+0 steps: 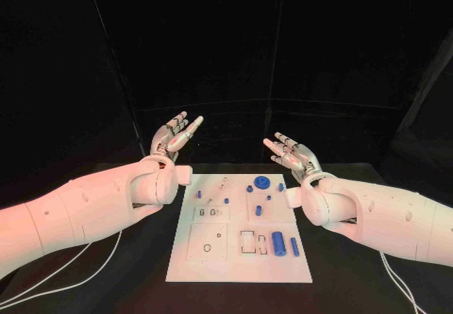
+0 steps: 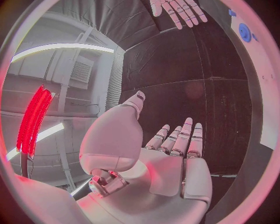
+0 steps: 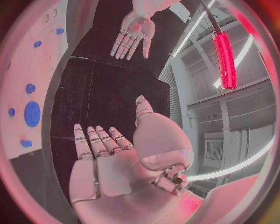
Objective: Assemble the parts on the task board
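Note:
The white task board (image 1: pixel 239 261) lies in the middle of the black table. Several small blue parts rest on it: a round disc (image 1: pixel 262 181) near its far edge, a thick cylinder (image 1: pixel 279 243) and a thin rod (image 1: pixel 294 246) near its right side. My left hand (image 1: pixel 175 135) is raised above the far left of the board, fingers straight and apart, holding nothing. My right hand (image 1: pixel 292 152) is raised past the board's far right corner, also spread and empty. The left wrist view shows my left hand (image 2: pixel 175 158) flat and the right hand (image 2: pixel 178 10) opposite; the right wrist view shows my right hand (image 3: pixel 111 158) and the left hand (image 3: pixel 133 32).
White cables (image 1: pixel 85 261) trail over the table at the left and another (image 1: pixel 397 275) at the right. Black table surface (image 1: pixel 378 301) runs on both sides of the board. The blue disc (image 3: pixel 32 113) and board edge (image 3: pixel 23 74) appear in the right wrist view.

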You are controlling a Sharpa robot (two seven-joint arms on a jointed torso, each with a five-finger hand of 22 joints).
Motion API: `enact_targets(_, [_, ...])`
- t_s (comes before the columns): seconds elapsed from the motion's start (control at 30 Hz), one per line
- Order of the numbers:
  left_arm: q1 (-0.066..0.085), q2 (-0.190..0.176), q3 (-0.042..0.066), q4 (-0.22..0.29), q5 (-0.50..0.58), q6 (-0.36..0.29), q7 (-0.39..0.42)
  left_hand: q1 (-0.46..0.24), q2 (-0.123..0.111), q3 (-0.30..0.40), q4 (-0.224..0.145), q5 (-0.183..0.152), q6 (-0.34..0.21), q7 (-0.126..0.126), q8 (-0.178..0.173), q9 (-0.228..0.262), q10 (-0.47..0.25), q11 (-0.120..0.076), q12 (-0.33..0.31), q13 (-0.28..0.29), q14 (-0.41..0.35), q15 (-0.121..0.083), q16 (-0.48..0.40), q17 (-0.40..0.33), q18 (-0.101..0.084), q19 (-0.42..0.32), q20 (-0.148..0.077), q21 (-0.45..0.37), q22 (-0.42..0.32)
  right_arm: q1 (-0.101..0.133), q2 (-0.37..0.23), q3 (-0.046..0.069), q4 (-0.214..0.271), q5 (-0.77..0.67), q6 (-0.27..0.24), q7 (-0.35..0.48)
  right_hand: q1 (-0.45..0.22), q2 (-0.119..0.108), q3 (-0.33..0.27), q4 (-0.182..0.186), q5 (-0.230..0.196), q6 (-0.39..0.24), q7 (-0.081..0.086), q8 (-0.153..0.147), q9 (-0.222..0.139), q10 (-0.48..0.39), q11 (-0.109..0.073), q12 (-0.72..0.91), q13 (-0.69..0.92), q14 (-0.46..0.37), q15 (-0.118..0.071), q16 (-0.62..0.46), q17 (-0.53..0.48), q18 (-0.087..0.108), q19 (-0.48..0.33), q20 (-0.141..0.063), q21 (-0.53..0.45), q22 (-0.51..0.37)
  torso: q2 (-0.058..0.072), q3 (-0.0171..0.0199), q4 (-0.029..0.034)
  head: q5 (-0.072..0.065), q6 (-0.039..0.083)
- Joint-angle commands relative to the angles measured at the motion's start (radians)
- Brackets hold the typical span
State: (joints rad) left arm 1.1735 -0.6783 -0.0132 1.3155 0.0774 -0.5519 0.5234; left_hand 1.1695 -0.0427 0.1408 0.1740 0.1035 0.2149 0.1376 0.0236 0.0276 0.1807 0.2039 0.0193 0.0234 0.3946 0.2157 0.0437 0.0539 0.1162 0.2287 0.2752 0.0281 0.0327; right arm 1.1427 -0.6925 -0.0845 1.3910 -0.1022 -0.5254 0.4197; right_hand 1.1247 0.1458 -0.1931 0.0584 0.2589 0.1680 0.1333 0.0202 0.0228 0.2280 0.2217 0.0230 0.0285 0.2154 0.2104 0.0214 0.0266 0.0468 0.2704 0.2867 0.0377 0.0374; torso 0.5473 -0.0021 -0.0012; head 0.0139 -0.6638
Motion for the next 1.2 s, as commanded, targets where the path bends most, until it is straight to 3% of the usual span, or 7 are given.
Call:
enact_targets(0.03, [0.013,0.011,-0.001,-0.028,0.048,0.147,0.046,0.047,-0.001,0.004,0.011,0.008,0.017,0.111,0.007,0.002,0.008,0.017,0.007,0.003,0.022,0.008,0.008,0.003,0.02,0.01,0.017,0.007,0.002,0.016,0.014,-0.01,-0.03,-0.104,0.197,-0.067,0.157,0.026,0.015,-0.082,-0.002,0.115,0.139,0.017,0.012,0.157,0.019,0.025,0.013,0.19,0.015,0.036,0.017,0.043,0.146,0.005,0.038,0.02,0.0,-0.0002,-0.0001,0.0,0.0])
enact_targets(0.13, [0.018,0.016,-0.002,-0.039,0.052,0.161,0.049,0.048,-0.002,0.001,0.009,0.008,0.018,0.112,0.007,0.002,0.01,0.019,0.007,0.003,0.022,0.009,0.008,0.003,0.02,0.01,0.017,0.008,0.002,0.026,0.023,-0.019,-0.049,-0.123,0.237,-0.081,0.211,0.031,0.042,-0.129,-0.005,0.245,0.149,0.043,0.026,0.382,0.034,0.074,0.033,0.43,0.021,0.094,0.037,0.08,0.34,0.001,0.1,0.049,0.0,-0.0002,-0.0001,0.0,0.0])
enact_targets(0.3, [0.019,0.016,-0.002,-0.04,0.052,0.163,0.049,0.061,-0.007,-0.01,-0.002,0.008,0.03,0.118,0.008,0.003,0.029,0.026,0.009,0.005,0.038,0.012,0.011,0.005,0.017,0.015,0.018,0.009,0.003,0.034,0.03,-0.025,-0.062,-0.137,0.266,-0.091,0.272,0.035,0.093,-0.199,-0.031,0.489,0.13,0.088,0.045,0.623,-0.003,0.132,0.039,0.658,-0.024,0.147,0.044,0.127,0.472,0.002,0.157,0.065,0.0,-0.0002,-0.0001,0.0,0.0])
enact_targets(0.33, [0.021,-0.043,-0.002,0.02,0.047,0.155,0.042,0.067,-0.008,-0.013,-0.006,0.008,0.035,0.12,0.008,0.004,0.038,0.029,0.01,0.005,0.047,0.013,0.012,0.007,0.016,0.018,0.018,0.01,0.004,0.066,-0.025,-0.025,-0.053,-0.466,0.112,-0.111,0.277,0.037,0.103,-0.209,-0.036,0.535,0.124,0.096,0.047,0.647,-0.01,0.136,0.038,0.684,-0.032,0.152,0.045,0.134,0.488,0.0,0.164,0.066,0.013,-0.0035,0.0031,-0.017,-0.025])
enact_targets(0.47, [0.021,-0.052,-0.002,0.025,0.011,0.152,0.049,0.113,-0.013,-0.045,-0.037,0.001,0.048,0.118,0.009,0.005,0.063,0.031,0.011,0.007,0.072,0.013,0.015,0.009,0.014,0.022,0.017,0.011,0.004,0.087,-0.035,-0.025,-0.052,-0.601,0.097,-0.138,0.283,0.035,0.145,-0.255,-0.049,0.68,0.105,0.103,0.046,0.728,-0.036,0.128,0.032,0.785,-0.061,0.154,0.047,0.139,0.558,-0.022,0.197,0.07,0.024,-0.001,0.0039,-0.022,-0.018])
enact_targets(0.73, [0.021,-0.088,-0.002,0.068,-0.01,0.157,0.064,0.166,0.03,-0.107,-0.091,-0.001,0.199,0.1,0.028,0.017,0.332,0.07,0.053,0.028,0.335,0.023,0.072,0.041,0.008,0.25,0.015,0.07,0.034,0.125,-0.043,-0.024,-0.06,-0.819,0.097,-0.211,0.241,0.017,0.208,-0.338,-0.052,0.788,0.076,0.09,0.044,0.881,-0.079,0.101,0.034,0.991,-0.128,0.171,0.068,0.138,0.706,-0.095,0.301,0.108,0.06,-0.0018,0.0087,-0.03,-0.007])
enact_targets(1.2, [0.02,-0.169,-0.002,0.213,-0.038,0.189,0.066,0.168,0.075,-0.157,-0.135,-0.001,0.361,0.139,0.035,0.024,0.522,0.04,0.056,0.033,0.44,-0.004,0.067,0.036,0.035,0.467,0.015,0.11,0.042,0.178,-0.009,-0.023,-0.061,-1.276,0.223,-0.435,0.172,-0.052,0.234,-0.343,-0.061,0.871,0.034,0.066,0.044,0.984,-0.135,0.053,0.039,1.298,-0.213,0.347,0.207,0.135,0.908,-0.192,0.59,0.263,0.132,-0.0148,0.0229,-0.05,0.025])
